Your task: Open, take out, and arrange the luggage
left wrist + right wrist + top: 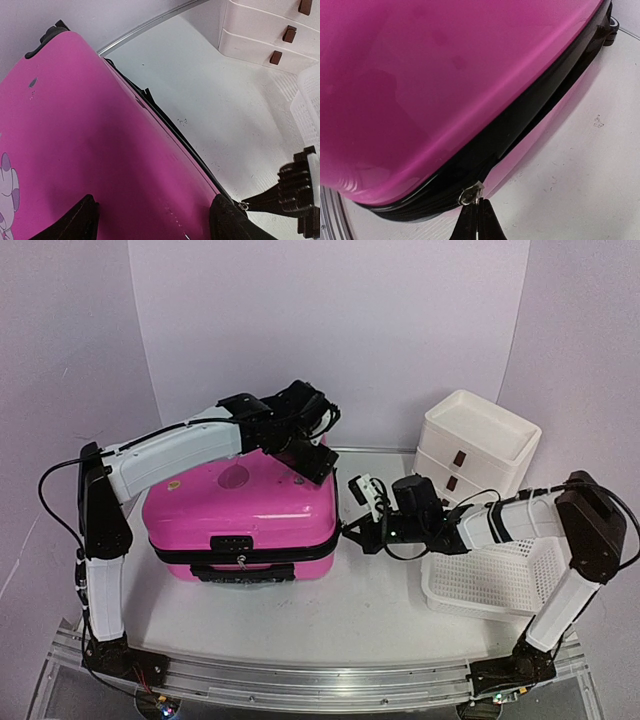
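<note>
The hot-pink suitcase (240, 505) lies flat on the table, handle side toward the arms. My left gripper (315, 460) is open over the lid's far right corner, its two fingers spread wide above the pink shell (100, 150). My right gripper (348, 530) is at the suitcase's near right corner and is shut on the small silver zip pull (471, 193). In the right wrist view the closed fingertips (470, 220) pinch the pull at the black zip band (520, 130). The band shows a parted gap along the right side. The lid is down.
A white plastic drawer stack (475, 445) stands at the back right. A white mesh basket (495, 575) sits in front of it, under my right arm. A metal rail (300, 675) runs along the table's near edge.
</note>
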You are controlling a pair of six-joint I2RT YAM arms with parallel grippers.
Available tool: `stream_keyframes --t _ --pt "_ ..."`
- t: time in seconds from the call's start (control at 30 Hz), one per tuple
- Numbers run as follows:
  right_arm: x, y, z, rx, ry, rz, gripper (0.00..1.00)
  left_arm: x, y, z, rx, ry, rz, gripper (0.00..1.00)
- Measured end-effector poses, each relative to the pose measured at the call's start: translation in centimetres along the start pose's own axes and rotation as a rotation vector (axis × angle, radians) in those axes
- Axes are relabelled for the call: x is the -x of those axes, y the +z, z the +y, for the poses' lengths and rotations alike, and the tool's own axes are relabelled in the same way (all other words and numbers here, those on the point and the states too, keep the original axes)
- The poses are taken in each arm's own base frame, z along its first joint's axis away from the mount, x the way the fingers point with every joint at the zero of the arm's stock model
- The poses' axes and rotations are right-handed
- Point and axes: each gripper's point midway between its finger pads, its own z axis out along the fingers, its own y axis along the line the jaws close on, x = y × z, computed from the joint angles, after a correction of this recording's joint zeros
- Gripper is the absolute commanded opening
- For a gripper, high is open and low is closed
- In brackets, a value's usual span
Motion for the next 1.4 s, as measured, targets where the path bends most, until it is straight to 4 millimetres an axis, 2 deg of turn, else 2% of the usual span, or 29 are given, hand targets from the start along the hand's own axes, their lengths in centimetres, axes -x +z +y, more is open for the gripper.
stream_keyframes --t 0.2,0.3,0.4,0.5,0.53,0.63,0.77,0.83,0.9,0.97,1.0,1.1,1.17,1.27,1.33,1.4 --pt "0.8 1.2 -1.2 0.029 0.024 -0.001 0.01 -0.2 -0.5 0.0 -0.016 -0.016 0.004 0.77" --pt "0.8 1.1 -1.0 0.047 0.046 0.001 0.07 -0.5 -1.2 -0.2 -0.042 -0.02 0.019 0.82" --pt "0.8 1.0 -0.8 0.066 0.078 0.003 0.21 -0.9 -2.1 -0.3 -0.073 -0.029 0.04 0.87" --pt "0.6 0.8 -0.9 0.07 0.119 0.018 0.48 -1.4 -3.4 0.0 -0.107 -0.048 0.071 0.91" --pt "0.2 0.5 -1.1 0.05 0.132 0.038 0.57 -1.6 -3.9 0.3 -0.113 -0.058 0.083 0.95" --pt "-0.7 -1.2 -1.7 -0.022 0.185 0.099 0.75 -3.0 -6.3 3.2 -0.11 -0.12 0.109 0.98" --pt "-1.0 -4.2 -1.6 -0.083 0.251 0.147 0.91 -6.8 -11.7 10.3 -0.05 -0.269 0.098 0.99" --pt "-0.8 -5.5 -1.0 -0.076 0.289 0.156 0.94 -9.3 -14.6 14.3 -0.01 -0.368 0.064 0.99" --pt "-0.7 -6.4 -0.1 -0.045 0.338 0.171 0.98 -12.8 -17.7 18.4 0.046 -0.495 0.026 1.0" --pt "-0.6 -6.7 0.9 -0.008 0.391 0.192 0.98 -15.6 -19.6 21.0 0.092 -0.598 -0.007 0.99" --pt "-0.3 -6.8 1.3 0.012 0.418 0.195 0.98 -17.0 -20.2 21.7 0.094 -0.645 -0.014 0.98" --pt "1.6 -7.1 2.5 0.062 0.472 0.185 0.98 -19.8 -20.1 22.1 0.04 -0.758 -0.016 0.97" --pt "3.9 -7.2 3.4 0.096 0.493 0.155 0.98 -20.9 -19.1 22.2 -0.023 -0.826 -0.025 0.97" --pt "7.4 -7.0 4.4 0.136 0.511 0.101 0.98 -21.9 -16.8 22.0 -0.145 -0.927 -0.047 0.97" --pt "8.9 -6.4 4.7 0.149 0.524 0.075 0.98 -22.0 -15.7 21.2 -0.235 -0.961 -0.062 0.95" --pt "9.5 -5.4 4.9 0.15 0.534 0.073 0.98 -21.6 -15.1 20.6 -0.297 -0.968 -0.083 0.91"
